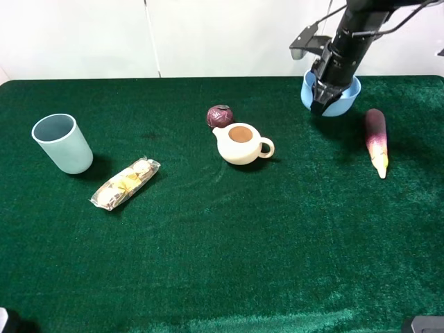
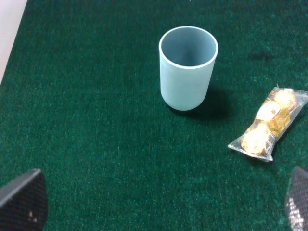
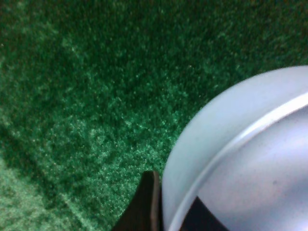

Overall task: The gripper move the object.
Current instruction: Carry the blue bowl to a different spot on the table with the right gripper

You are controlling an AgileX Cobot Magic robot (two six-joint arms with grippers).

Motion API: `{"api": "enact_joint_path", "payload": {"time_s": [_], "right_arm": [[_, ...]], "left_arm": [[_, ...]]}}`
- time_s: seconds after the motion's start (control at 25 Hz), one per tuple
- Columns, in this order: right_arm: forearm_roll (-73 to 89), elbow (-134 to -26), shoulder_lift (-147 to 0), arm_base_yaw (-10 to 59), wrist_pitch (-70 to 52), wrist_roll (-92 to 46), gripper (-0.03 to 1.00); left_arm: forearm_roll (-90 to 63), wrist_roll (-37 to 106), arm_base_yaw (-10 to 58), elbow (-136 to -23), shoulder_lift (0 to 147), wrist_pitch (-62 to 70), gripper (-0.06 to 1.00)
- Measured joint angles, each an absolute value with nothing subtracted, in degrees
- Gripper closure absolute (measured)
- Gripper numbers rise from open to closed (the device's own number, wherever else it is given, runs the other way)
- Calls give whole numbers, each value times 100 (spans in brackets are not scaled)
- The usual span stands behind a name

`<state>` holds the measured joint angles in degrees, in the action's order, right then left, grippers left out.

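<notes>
The bowl (image 1: 349, 103) sits mouth upward, behind-right of teapot (image 1: 241, 144); right claw (image 1: 320, 103) pinches its rim; teapot brown inside; left claw (image 2: 159, 205) spread.

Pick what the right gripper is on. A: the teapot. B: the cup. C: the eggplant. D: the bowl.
D: the right gripper grips the bowl at its rim, with one finger against the outside of the wall.
</notes>
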<state>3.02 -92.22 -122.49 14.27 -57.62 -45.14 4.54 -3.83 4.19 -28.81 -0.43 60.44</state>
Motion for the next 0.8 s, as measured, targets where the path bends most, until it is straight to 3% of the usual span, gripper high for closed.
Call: {"api": "enact_joint_path", "payload": {"time_s": [0.8], "right_arm": [[406,-10489,-12249,3192,-6106,-4514,99]], "left_arm": [[454,-383,419,-2881,-43,6044,-5]]}}
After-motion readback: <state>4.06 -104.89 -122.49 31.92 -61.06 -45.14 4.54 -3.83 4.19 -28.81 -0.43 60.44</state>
